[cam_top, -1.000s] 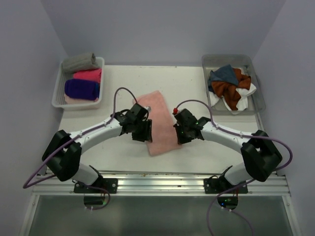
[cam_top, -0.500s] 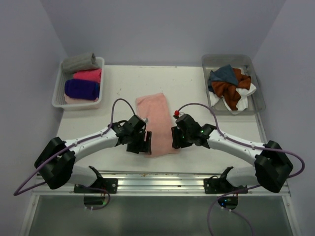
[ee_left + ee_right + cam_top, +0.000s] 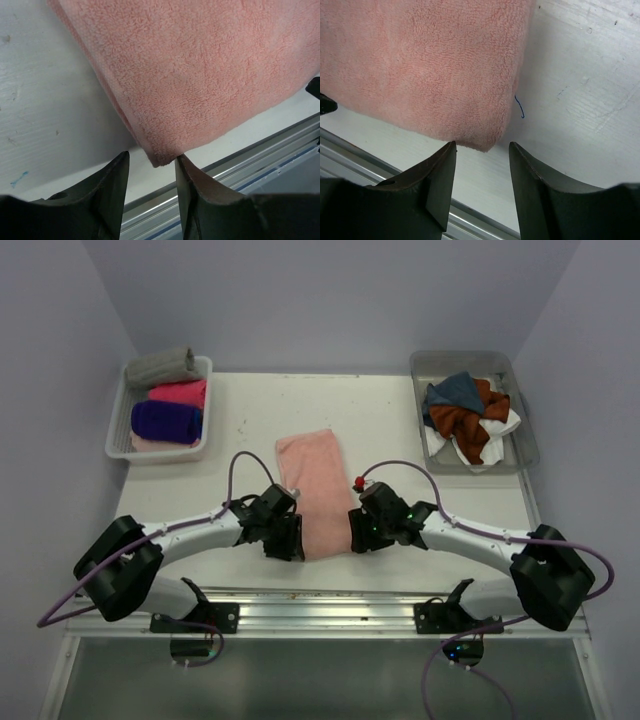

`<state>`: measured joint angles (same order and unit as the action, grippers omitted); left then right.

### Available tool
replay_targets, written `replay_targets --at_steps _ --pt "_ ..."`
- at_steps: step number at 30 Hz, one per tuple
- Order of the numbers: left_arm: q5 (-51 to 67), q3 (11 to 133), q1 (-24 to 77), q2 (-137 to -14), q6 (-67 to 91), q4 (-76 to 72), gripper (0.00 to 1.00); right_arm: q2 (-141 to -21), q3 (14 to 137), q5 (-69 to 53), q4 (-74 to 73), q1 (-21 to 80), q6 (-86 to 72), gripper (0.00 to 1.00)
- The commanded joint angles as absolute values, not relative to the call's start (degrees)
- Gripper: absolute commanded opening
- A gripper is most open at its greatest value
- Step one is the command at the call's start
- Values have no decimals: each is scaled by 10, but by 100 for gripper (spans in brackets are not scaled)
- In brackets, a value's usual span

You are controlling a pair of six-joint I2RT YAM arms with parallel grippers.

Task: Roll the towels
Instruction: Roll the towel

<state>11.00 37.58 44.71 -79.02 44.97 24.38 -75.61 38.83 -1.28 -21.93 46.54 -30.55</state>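
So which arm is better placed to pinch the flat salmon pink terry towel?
Left gripper, marginally: a corner of the salmon pink terry towel sits between its open jaws; at the right gripper it just reaches them.

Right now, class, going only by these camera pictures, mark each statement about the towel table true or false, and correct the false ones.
1. The salmon pink towel lies flat on the table. True.
2. The left gripper is shut on the towel's corner. False: its jaws stand open on either side of the near left corner.
3. The tray on the right holds neatly rolled towels. False: a teal towel, a rust orange towel and a white towel lie crumpled in it.
4. The purple towel in the basket is rolled. True.
5. The right gripper is open at the near right corner. True.
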Motion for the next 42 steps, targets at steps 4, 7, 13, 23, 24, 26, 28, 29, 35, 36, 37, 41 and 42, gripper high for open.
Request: replay_targets --at_steps 4,7,13,23,24,26,28,29,35,36,37,41,42 --pt "109 369 453 -808 469 197 36 -755 365 -27 -168 466 -292 50" --pt "101 369 454 -811 472 197 31 -766 364 -26 -159 466 -288 47" --pt "82 371 454 -800 478 216 12 -772 366 -20 -145 466 -283 34" --pt "98 358 454 -787 483 227 60 -773 370 -12 -144 466 -284 0" --pt "104 354 455 -787 483 223 61 -772 369 -13 -143 466 -284 0" --pt "107 345 457 -786 486 218 59 -768 368 -11 -145 466 -286 0" --pt "112 339 459 -786 492 207 52 -766 368 -11 -146 466 -286 0" --pt "115 339 460 -787 494 202 49 -766 368 -11 -146 467 -287 0" --pt "110 349 467 -802 496 200 31 -766 367 -11 -145 466 -289 0" --pt "98 352 467 -803 497 208 23 -764 368 -10 -146 466 -289 0" --pt "87 362 467 -804 497 219 9 -761 370 -7 -149 466 -288 0" --pt "57 390 467 -782 501 250 0 -734 379 17 -170 466 -287 0" --pt "38 395 467 -774 504 266 0 -729 382 23 -176 466 -287 0"
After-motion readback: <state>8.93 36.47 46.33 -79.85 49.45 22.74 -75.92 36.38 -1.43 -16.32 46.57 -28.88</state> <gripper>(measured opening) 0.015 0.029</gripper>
